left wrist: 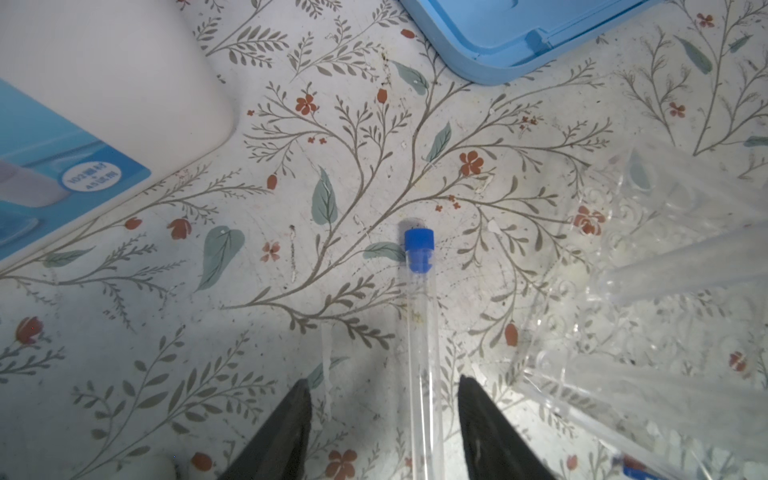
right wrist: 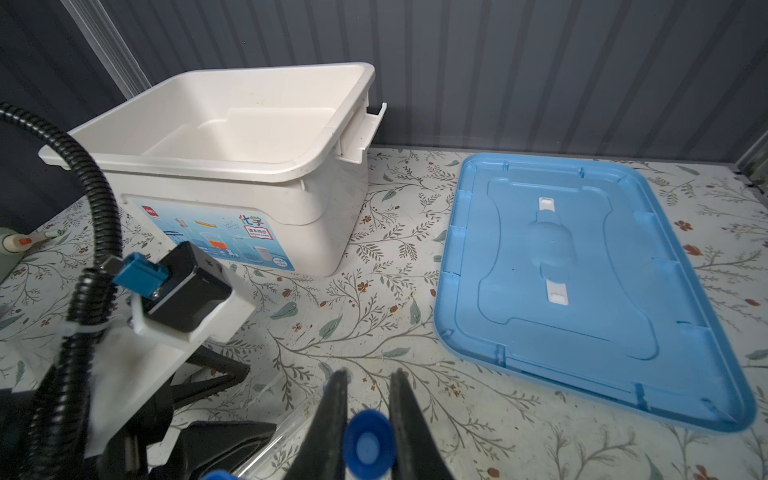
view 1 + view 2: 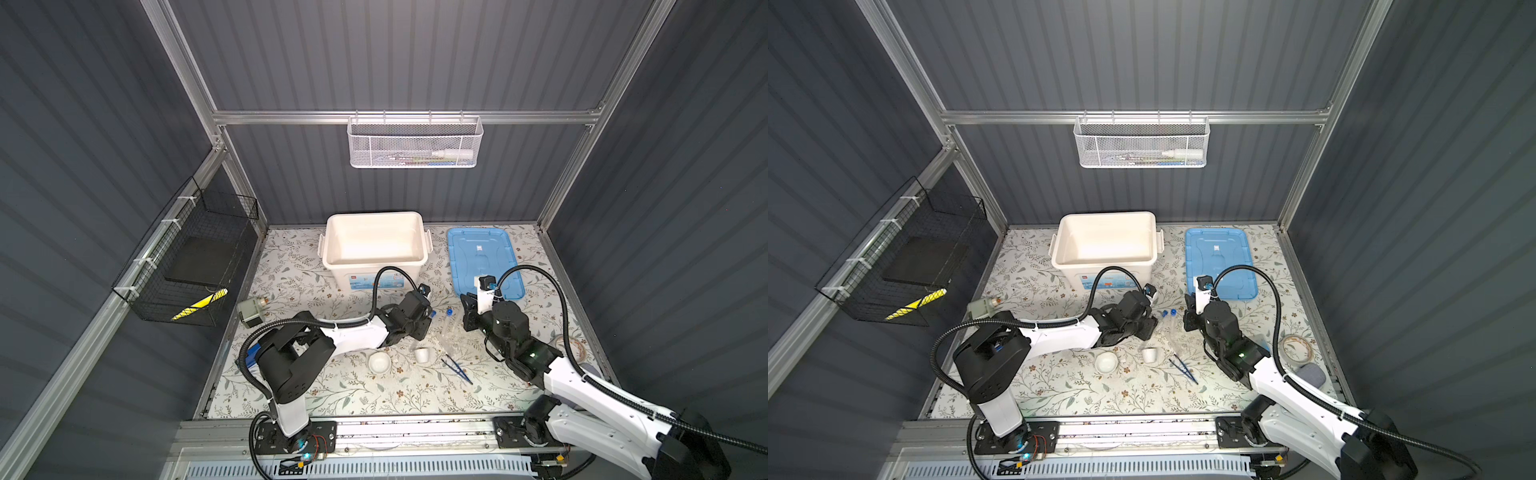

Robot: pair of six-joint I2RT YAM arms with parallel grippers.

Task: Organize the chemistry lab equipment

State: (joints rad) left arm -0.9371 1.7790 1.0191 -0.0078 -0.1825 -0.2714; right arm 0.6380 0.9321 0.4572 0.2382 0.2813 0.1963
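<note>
Blue-capped tube [image 2: 368,444] pinched in the right tool [image 2: 370,374]; left tool [image 1: 384,380] spread wide, straddling second tube [image 1: 419,311] beside the rack [image 1: 665,311].

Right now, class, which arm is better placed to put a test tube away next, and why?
Probably the right. The right gripper is shut on a blue-capped test tube, while the left gripper merely straddles another tube lying on the table, jaws open.

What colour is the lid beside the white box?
The lid is light blue; right wrist view shows best.
</note>
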